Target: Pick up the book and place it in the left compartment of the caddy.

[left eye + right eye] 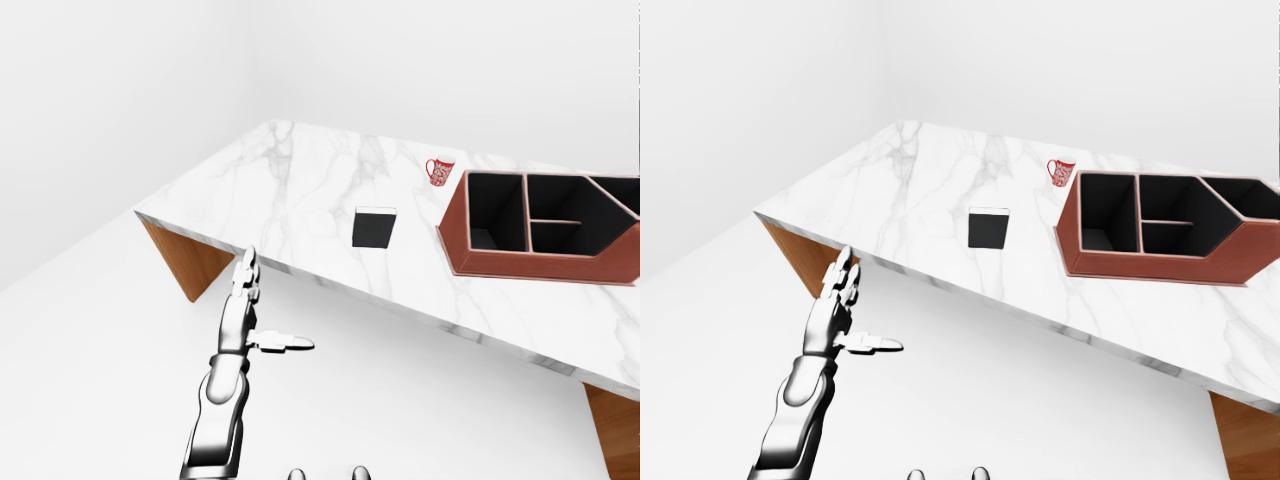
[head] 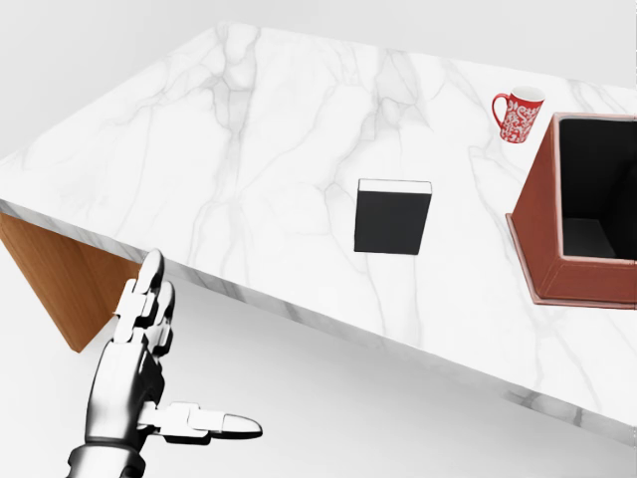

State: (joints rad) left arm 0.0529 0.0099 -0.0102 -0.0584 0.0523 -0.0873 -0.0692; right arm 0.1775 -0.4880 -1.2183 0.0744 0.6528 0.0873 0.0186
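Book (image 2: 392, 217) lies well apart from open left hand (image 2: 139, 373).

All three of my cameras sit on the head and look down over the left hand (image 2: 134, 383) toward the marble table (image 1: 300, 180). The head view is the nearest — its frame crops the table's far corners and shows only one end of the caddy (image 2: 557, 249). The two eye views stand further off, taking in most of the caddy and the white wall behind. All three share the book (image 1: 988, 228) and mug (image 1: 439, 171) — the eye pair nearly alike.
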